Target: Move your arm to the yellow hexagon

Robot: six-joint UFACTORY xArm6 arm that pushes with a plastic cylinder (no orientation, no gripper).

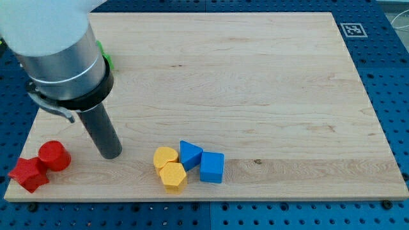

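The yellow hexagon [173, 177] lies near the view's bottom edge, left of centre, touching a second yellow block [165, 157] just above it. My tip [111, 154] is the lower end of the dark rod. It rests on the board to the left of both yellow blocks, clearly apart from them. A blue triangular block [189, 153] and a blue cube [212, 167] sit against the yellow pair on the right.
A red cylinder [54, 156] and a red star-like block [28, 173] sit at the bottom left corner. A green block [107, 58] shows partly behind the arm at the upper left. The wooden board [255, 83] lies on a blue pegboard.
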